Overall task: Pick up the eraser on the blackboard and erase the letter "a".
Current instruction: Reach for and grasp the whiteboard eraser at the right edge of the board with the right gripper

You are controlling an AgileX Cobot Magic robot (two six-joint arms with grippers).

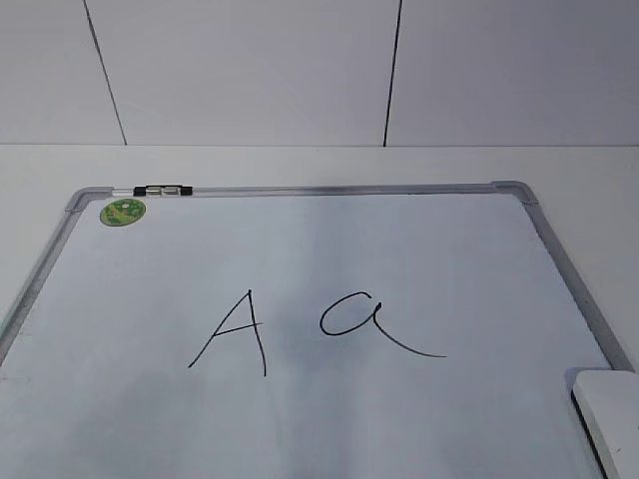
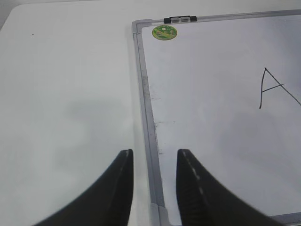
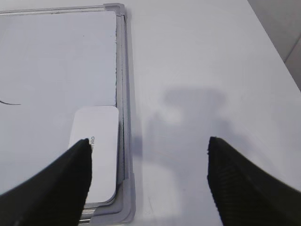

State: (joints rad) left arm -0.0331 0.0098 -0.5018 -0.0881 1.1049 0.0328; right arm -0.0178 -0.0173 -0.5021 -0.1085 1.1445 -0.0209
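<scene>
The blackboard (image 1: 300, 419) is a white board with a grey frame lying flat on the table. The cursive letter "a" (image 1: 371, 321) is drawn right of an angular capital "A" (image 1: 232, 334). The eraser (image 1: 611, 414) lies at the board's near right corner; in the right wrist view (image 3: 101, 146) it is a flat white block with grey lettering. My right gripper (image 3: 148, 143) is open wide above the table, its left finger over the eraser's edge. My left gripper (image 2: 154, 154) is open and empty over the board's left frame (image 2: 146, 108). Neither gripper shows in the exterior view.
A green round sticker (image 1: 122, 212) and a small black-and-clear marker (image 1: 163, 190) sit at the board's far left corner. White table (image 3: 202, 70) stretches right of the board and also left of it (image 2: 66, 94). A white wall stands behind.
</scene>
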